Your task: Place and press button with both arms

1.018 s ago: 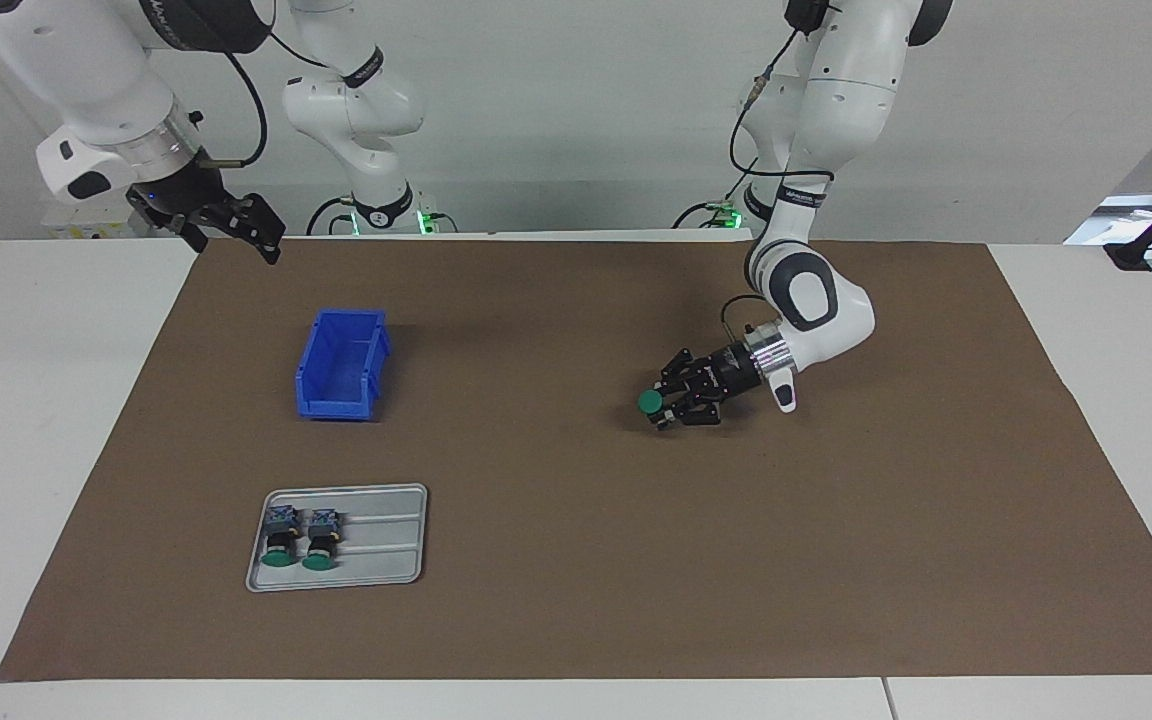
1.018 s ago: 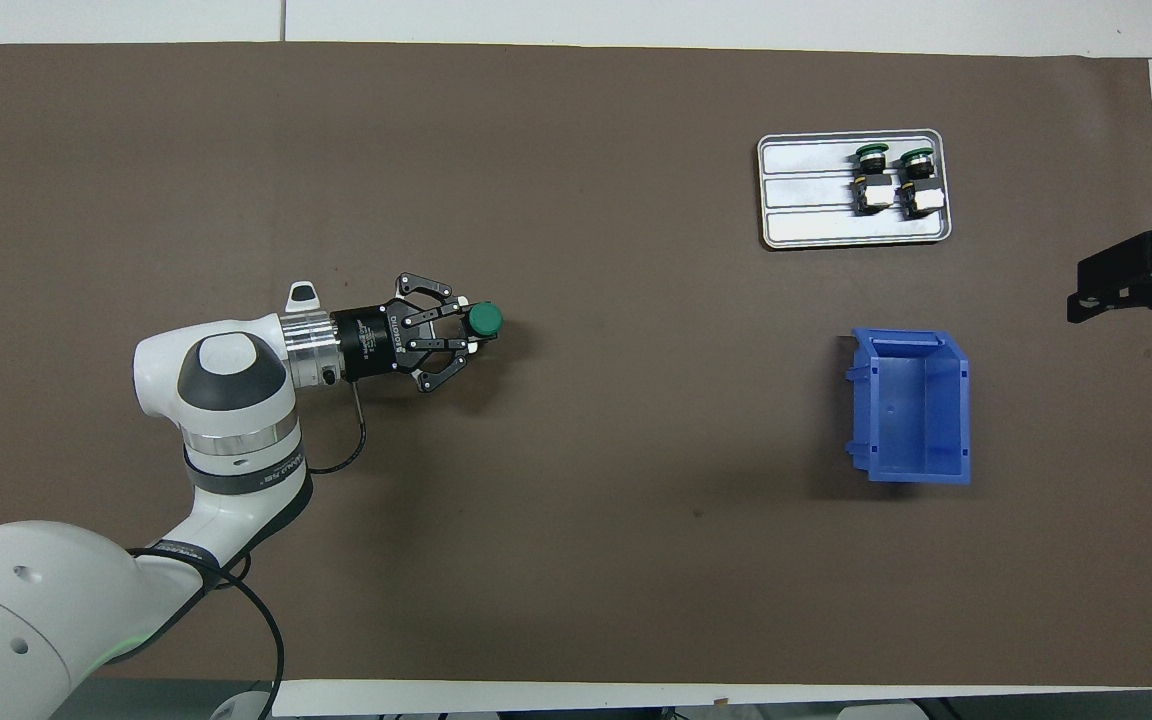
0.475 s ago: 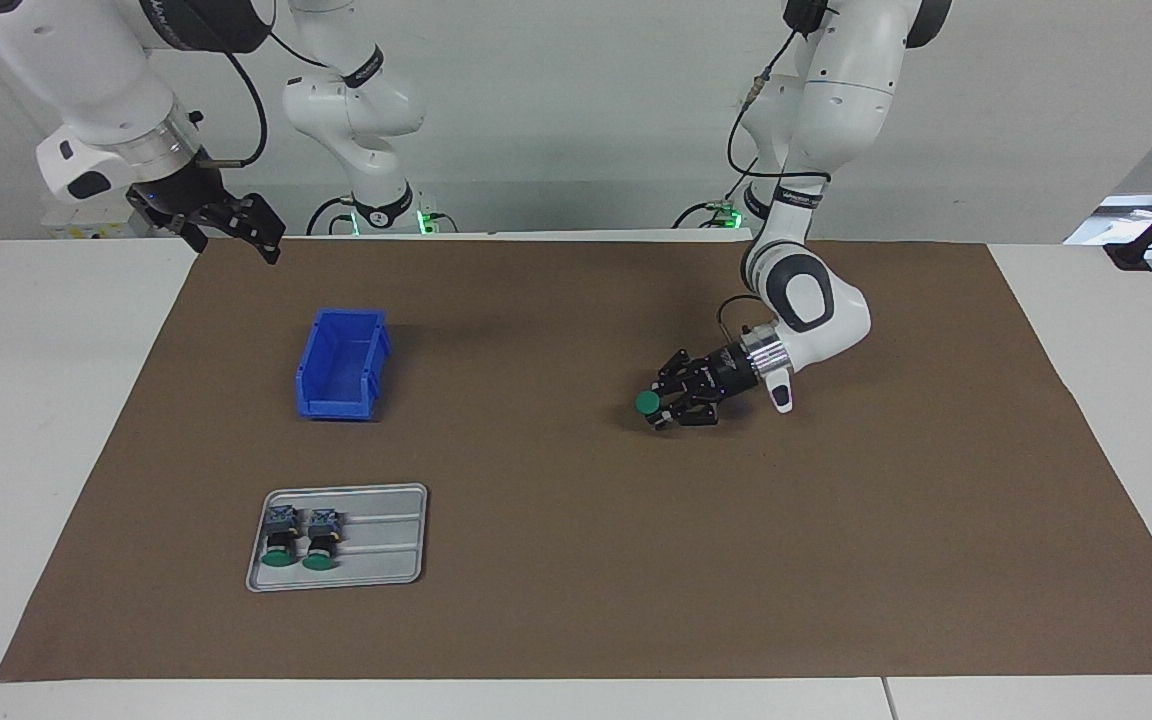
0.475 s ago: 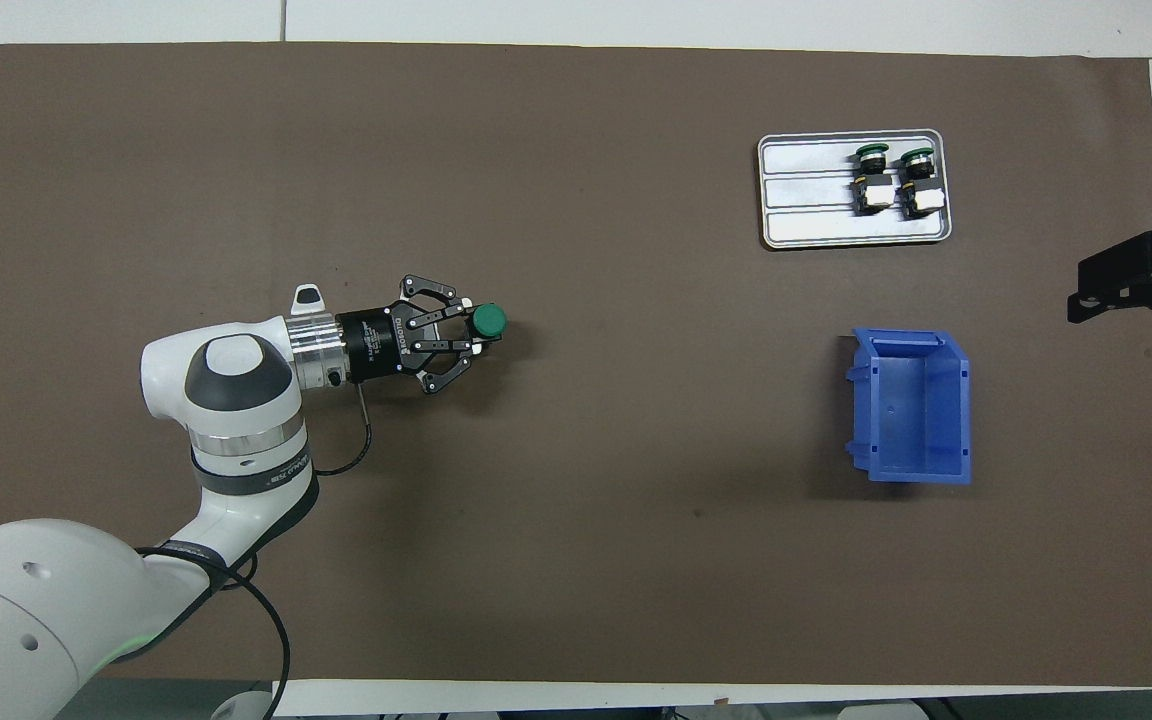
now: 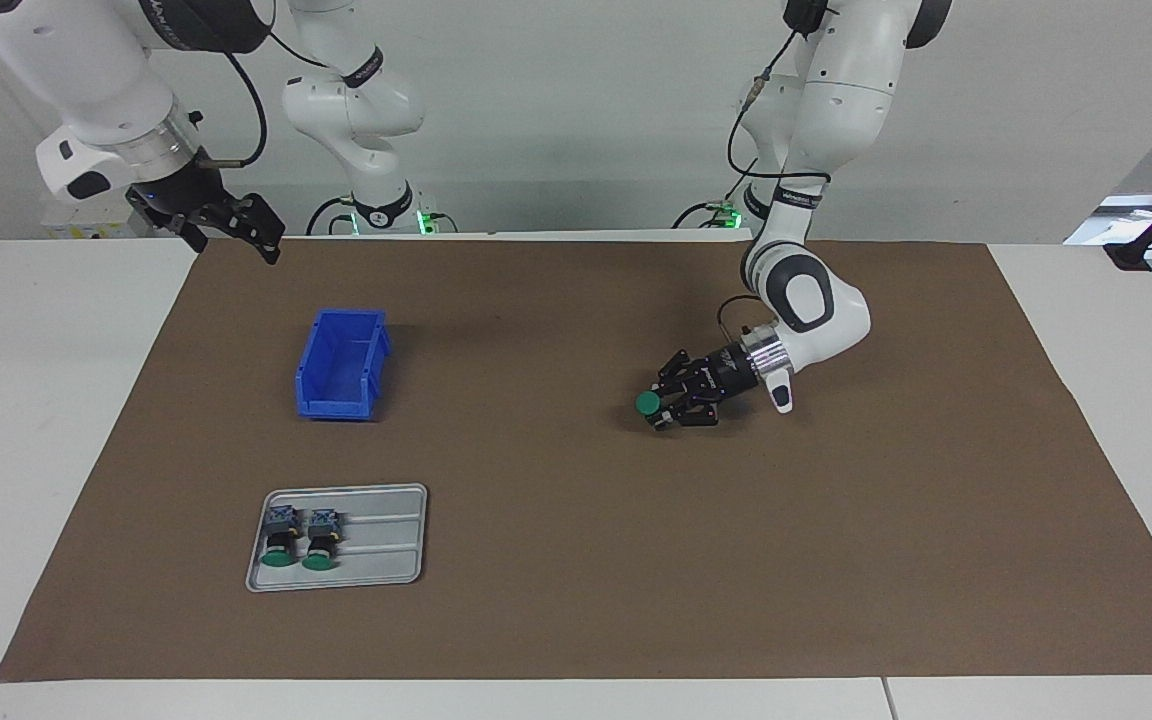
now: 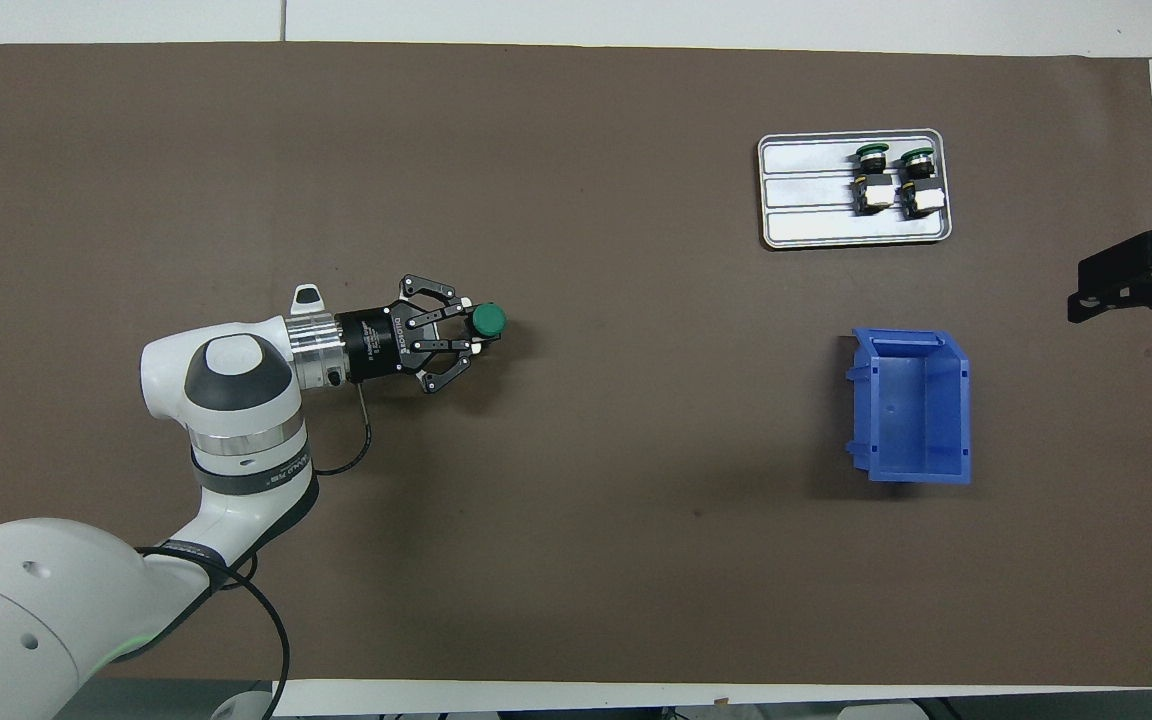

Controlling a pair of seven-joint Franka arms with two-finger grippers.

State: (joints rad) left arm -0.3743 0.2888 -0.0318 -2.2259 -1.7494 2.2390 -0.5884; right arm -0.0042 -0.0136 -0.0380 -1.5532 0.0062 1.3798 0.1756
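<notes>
Facing view: left pincer [image 5: 658, 404] is low over the brown mat [image 5: 576, 600] toward the left arm's end of the bench [image 5: 36, 400], fingers clamped on the button [image 5: 648, 402]; its green cap sticks out past the fingertips, pointing up. Whether the button touches the mat, can't tell. Right pincer [image 5: 261, 235] hangs in the air over the mat's edge at the right arm's end, fingers spread, nothing in it; that arm waits. Blue bin [image 5: 341, 363] sits on the mat toward the right arm's end, open side up. Grey tray [image 5: 376, 545] lies farther from the robots than the bin, near the mat's edge away from the robots, holding two more buttons [image 5: 298, 538] side by side at the tray's end toward the right arm's end of the bench. Overhead view: left pincer [image 6: 469, 335] reaches in level, button [image 6: 486, 320] gripped at its tip, well apart from bin [image 6: 911, 405] and tray [image 6: 806, 190]. Right pincer [image 6: 1126, 280] shows at the mat's edge, spread wide. The two buttons [image 6: 893, 180] lie with caps pointing away from the robots.
</notes>
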